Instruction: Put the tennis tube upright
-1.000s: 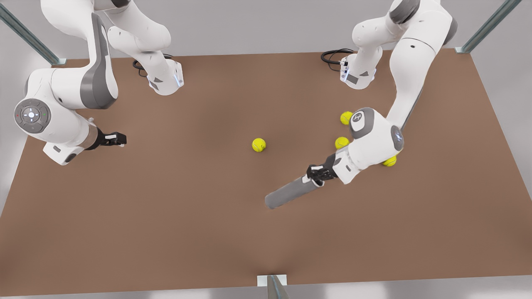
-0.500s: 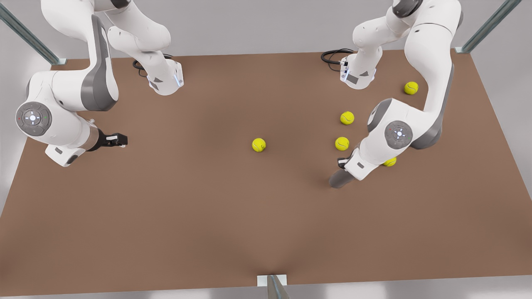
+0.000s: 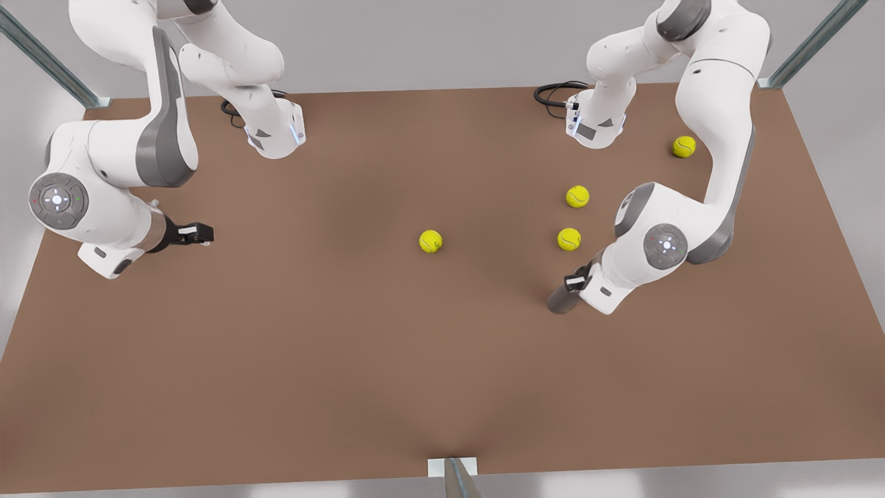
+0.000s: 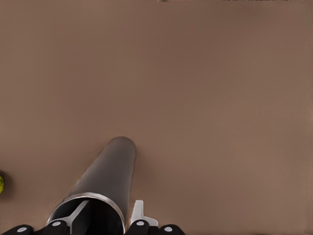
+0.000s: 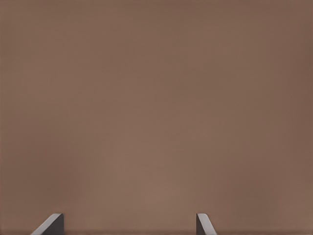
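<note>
The tennis tube (image 3: 561, 300) is a dark grey cylinder standing close to upright on the brown table (image 3: 387, 360) at the front view's right, its upper part hidden under the wrist. My left gripper (image 3: 575, 282) is partly open around the tube's silvery rim. In the left wrist view one finger sits inside the tennis tube (image 4: 110, 169) and the other outside, with the left gripper (image 4: 107, 220) open around the wall. The tube's far end rests on the table. My right gripper (image 3: 200, 234) waits low over the table at the front view's left; its fingers of the right gripper (image 5: 128, 225) stand open, holding nothing.
Several yellow-green tennis balls lie loose: one mid-table (image 3: 430, 241), two near the tube (image 3: 569, 239) (image 3: 577, 196), one farther back (image 3: 684, 146). Both arm bases (image 3: 276, 135) (image 3: 594, 124) stand at the table's back edge. A bracket (image 3: 453, 469) sits at the front edge.
The left arm swung the tube from lying slanted on the table up to nearly vertical, moving toward the front view's right. A ball by its wrist is now covered. The right arm barely moved.
</note>
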